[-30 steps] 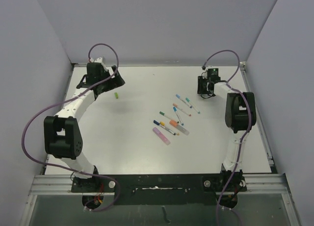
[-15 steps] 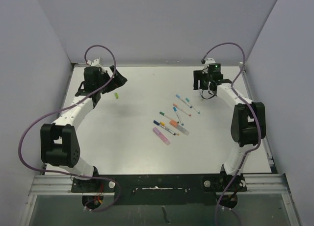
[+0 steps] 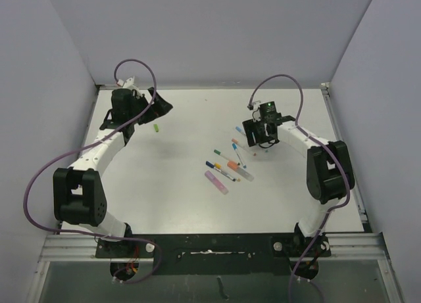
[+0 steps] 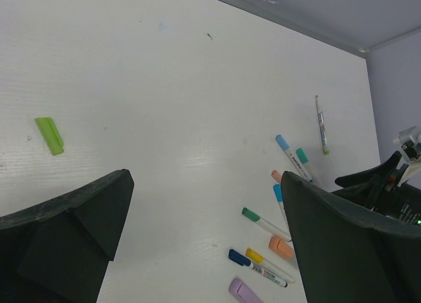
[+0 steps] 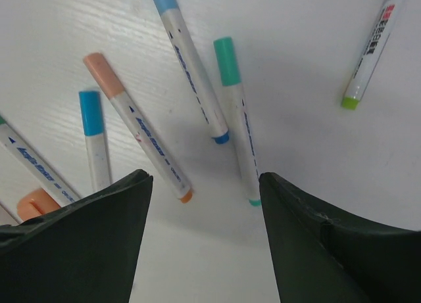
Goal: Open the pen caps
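A loose green pen cap lies on the white table just ahead of my left gripper, which is open and empty. Several capped pens lie mid-table. My right gripper hovers open over them, close above the teal-capped pen and the peach-capped pen, holding nothing. An uncapped pen with a green tip lies apart, farther back. An orange-capped highlighter and a lilac highlighter lie among the pens.
Grey walls close the table at the back and both sides. A metal rail runs along the right edge. Cables loop above both arms.
My right gripper has opened and swung from the back right towards the pens, rising a little. The left arm drew back slightly early on, then stayed still.
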You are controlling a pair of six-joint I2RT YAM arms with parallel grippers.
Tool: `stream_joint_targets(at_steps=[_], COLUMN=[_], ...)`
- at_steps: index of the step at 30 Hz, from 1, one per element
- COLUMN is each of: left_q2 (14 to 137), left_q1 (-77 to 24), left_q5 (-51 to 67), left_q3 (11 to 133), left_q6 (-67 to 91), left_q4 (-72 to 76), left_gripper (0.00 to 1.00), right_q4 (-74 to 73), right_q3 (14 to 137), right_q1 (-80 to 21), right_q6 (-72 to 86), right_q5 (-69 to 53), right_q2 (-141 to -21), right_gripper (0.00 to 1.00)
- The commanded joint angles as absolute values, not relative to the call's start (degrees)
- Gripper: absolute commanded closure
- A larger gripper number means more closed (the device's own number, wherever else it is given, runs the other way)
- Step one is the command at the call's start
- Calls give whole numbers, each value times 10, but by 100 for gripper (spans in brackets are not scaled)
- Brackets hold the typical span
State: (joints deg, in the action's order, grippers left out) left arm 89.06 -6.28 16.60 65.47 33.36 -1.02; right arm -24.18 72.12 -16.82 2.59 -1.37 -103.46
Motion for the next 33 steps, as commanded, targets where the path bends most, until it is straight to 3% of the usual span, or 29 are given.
stream_joint_targets(at_steps=[1, 33], left_q2=[858, 871], left_q1=[-67, -73], left_q5=[180, 188], left_q3=[657, 646], left_q6=[330, 343], left_q4=[16, 39], left_gripper=[2, 3], right_q4=[-260, -249], right_q3=[708, 713], right_q1=[-162, -116], right_q6=[15, 34], right_q5=[10, -18], right_q2=[-978, -1069], right_gripper=[33, 43])
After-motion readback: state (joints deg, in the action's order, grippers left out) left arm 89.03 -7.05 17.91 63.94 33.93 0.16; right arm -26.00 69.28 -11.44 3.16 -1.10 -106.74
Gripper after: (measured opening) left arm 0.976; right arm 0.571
